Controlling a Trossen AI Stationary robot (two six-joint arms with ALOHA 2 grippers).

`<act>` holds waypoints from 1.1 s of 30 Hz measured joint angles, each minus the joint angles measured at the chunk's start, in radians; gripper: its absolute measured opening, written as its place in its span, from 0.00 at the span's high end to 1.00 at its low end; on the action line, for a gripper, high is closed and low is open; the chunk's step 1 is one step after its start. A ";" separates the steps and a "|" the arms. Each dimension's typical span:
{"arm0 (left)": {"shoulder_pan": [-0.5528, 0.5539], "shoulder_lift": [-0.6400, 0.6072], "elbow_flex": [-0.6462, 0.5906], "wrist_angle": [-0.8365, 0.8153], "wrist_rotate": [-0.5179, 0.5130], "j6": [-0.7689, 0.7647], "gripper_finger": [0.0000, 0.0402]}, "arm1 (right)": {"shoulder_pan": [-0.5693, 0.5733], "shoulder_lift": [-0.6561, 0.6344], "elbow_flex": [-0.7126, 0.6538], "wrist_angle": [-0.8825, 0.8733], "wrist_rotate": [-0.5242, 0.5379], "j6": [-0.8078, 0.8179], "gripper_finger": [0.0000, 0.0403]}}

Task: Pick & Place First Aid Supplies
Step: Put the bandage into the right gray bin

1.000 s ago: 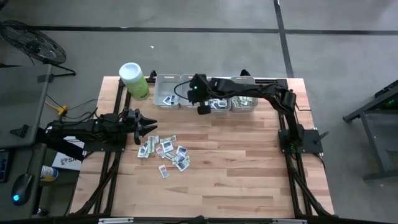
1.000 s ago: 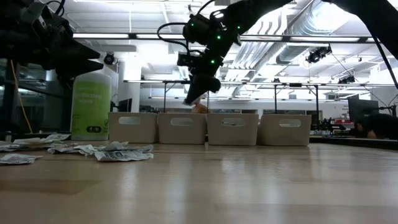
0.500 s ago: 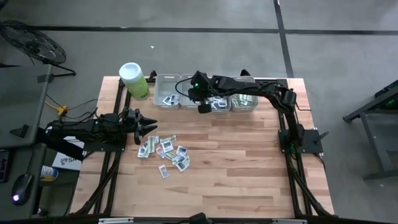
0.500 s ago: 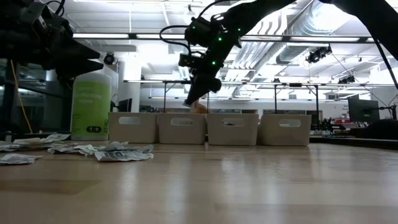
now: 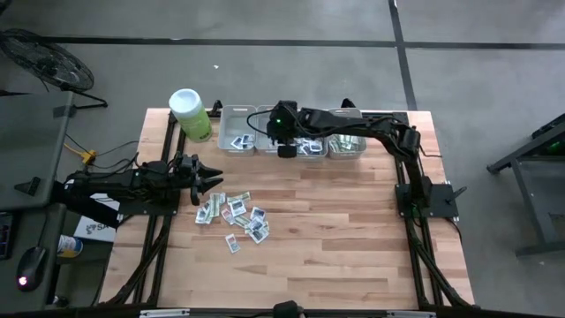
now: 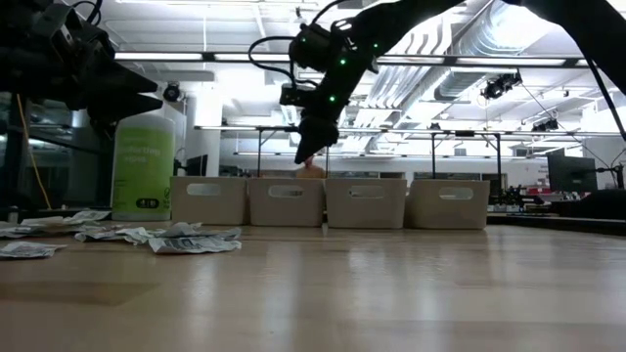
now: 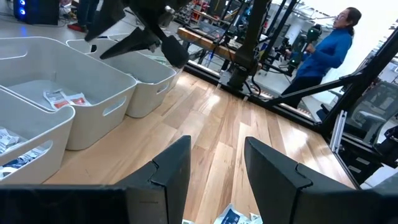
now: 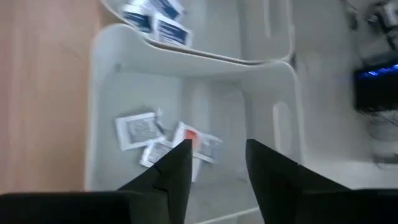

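The first aid supplies (image 5: 234, 216) lie as a loose pile of small flat packets on the wooden table, left of its middle. More packets lie in the grey bins along the far edge. My right gripper (image 5: 284, 150) hangs open over the second bin from the left (image 5: 269, 141), slanting down. Nothing is between its fingers in the right wrist view (image 8: 217, 165). White packets (image 8: 140, 130), one with a red print (image 8: 198, 143), rest flat on that bin's floor below it. My left gripper (image 5: 212, 181) waits open and level at the table's left side, just left of the pile.
A row of grey bins (image 6: 367, 202) runs along the far edge. A lime-green canister with a white lid (image 5: 190, 113) stands at the far left corner. A person in a blue top (image 7: 323, 46) stands in the room beyond. Bare wood (image 5: 353, 238) spreads over the near and right parts.
My right gripper has stayed over the second bin and has rolled a little at the wrist, edging slightly toward the far edge. The packets on the table have not moved.
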 joint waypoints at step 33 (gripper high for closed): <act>0.000 0.000 0.000 0.000 -0.001 0.000 0.63 | 0.287 0.027 0.002 0.020 -0.190 -0.446 0.62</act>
